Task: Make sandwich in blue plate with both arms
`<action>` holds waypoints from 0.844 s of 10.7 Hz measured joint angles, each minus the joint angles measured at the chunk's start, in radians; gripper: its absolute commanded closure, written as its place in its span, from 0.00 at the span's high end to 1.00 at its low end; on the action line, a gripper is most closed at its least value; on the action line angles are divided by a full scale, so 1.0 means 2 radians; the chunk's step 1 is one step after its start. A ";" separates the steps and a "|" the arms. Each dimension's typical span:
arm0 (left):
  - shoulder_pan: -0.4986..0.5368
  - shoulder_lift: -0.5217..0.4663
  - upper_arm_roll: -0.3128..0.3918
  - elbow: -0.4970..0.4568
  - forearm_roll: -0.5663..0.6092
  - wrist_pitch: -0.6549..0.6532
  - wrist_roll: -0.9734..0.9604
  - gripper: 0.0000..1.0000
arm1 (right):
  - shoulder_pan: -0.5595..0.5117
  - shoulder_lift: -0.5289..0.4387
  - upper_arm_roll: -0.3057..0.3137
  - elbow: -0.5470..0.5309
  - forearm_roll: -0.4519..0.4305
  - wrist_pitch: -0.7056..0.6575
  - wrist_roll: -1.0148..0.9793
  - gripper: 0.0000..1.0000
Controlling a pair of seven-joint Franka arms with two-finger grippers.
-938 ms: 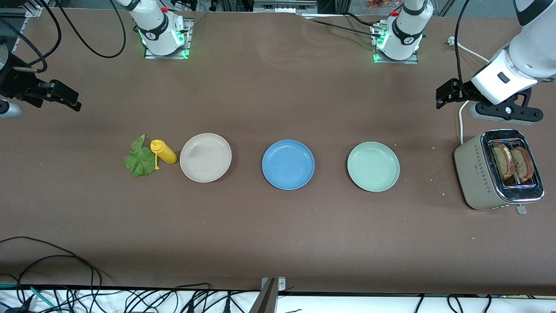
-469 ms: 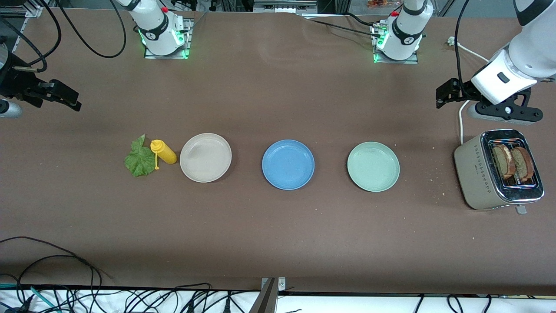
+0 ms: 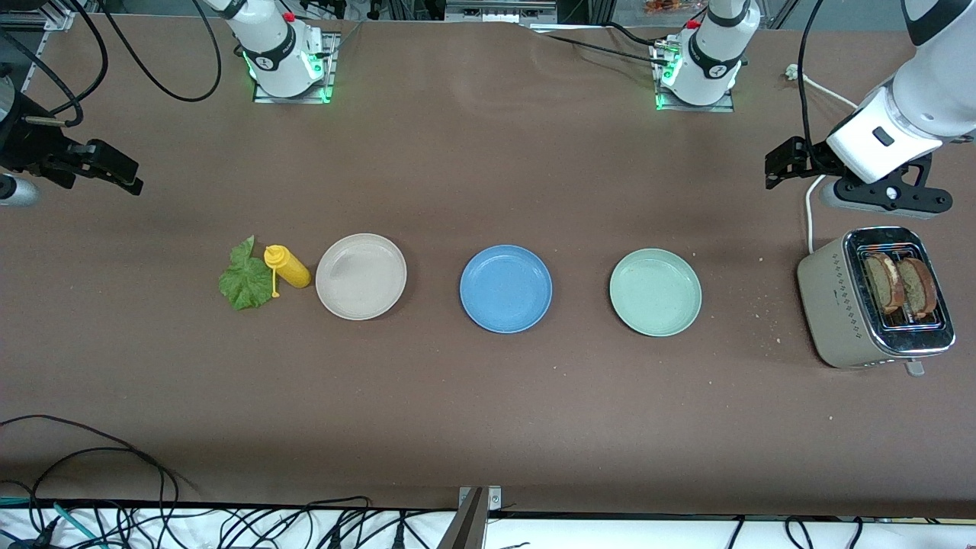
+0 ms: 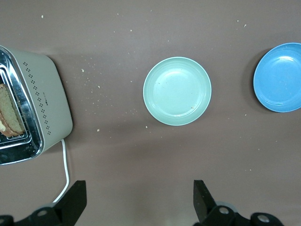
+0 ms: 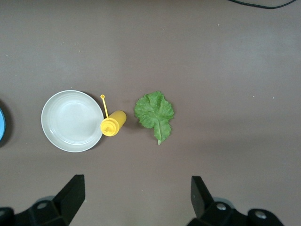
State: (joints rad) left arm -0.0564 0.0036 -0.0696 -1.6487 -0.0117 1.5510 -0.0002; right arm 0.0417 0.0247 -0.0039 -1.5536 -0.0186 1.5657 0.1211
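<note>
The blue plate (image 3: 505,288) lies empty in the middle of the table and also shows in the left wrist view (image 4: 278,77). Two brown toast slices (image 3: 900,286) stand in the toaster (image 3: 839,305) at the left arm's end. A green lettuce leaf (image 3: 245,278) lies flat at the right arm's end, also in the right wrist view (image 5: 155,113). My left gripper (image 3: 778,168) hangs open and empty over bare table beside the toaster (image 4: 139,197). My right gripper (image 3: 122,171) hangs open and empty over bare table near the lettuce (image 5: 137,195).
A pale green plate (image 3: 655,292) lies between the blue plate and the toaster. A beige plate (image 3: 361,276) lies on the blue plate's right-arm side, with a yellow squeeze bottle (image 3: 287,266) on its side between it and the lettuce. The toaster's white cord (image 3: 810,210) runs under the left hand.
Nothing has moved.
</note>
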 measured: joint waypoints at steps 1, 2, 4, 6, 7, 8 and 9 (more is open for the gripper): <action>0.000 0.000 0.000 0.000 0.000 0.000 0.000 1.00 | 0.000 0.000 0.000 0.000 0.000 0.000 0.000 1.00; 0.001 0.000 0.001 0.000 0.000 0.000 0.000 1.00 | 0.000 0.000 0.000 0.000 0.000 0.000 0.000 1.00; 0.003 0.001 0.002 0.000 0.000 0.000 0.000 1.00 | 0.000 0.000 0.000 0.000 0.000 0.000 0.000 1.00; 0.003 0.006 0.003 -0.001 0.001 0.000 0.000 1.00 | 0.000 0.000 0.000 0.000 0.000 0.000 0.000 1.00; 0.003 0.020 0.003 -0.002 0.011 -0.001 0.000 1.00 | 0.000 0.000 0.000 0.000 0.000 0.000 0.000 1.00; 0.002 0.043 0.002 0.000 0.046 0.001 0.002 1.00 | 0.000 0.000 0.000 0.000 0.000 0.000 0.000 1.00; 0.002 0.064 0.001 0.007 0.067 0.003 0.002 1.00 | 0.000 0.000 0.000 0.000 0.000 0.000 0.000 1.00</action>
State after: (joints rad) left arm -0.0526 0.1308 -0.0671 -1.6342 0.1227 1.5567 0.0034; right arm 0.0419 0.0249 -0.0038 -1.5532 -0.0186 1.5652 0.1211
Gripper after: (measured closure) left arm 0.000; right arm 0.000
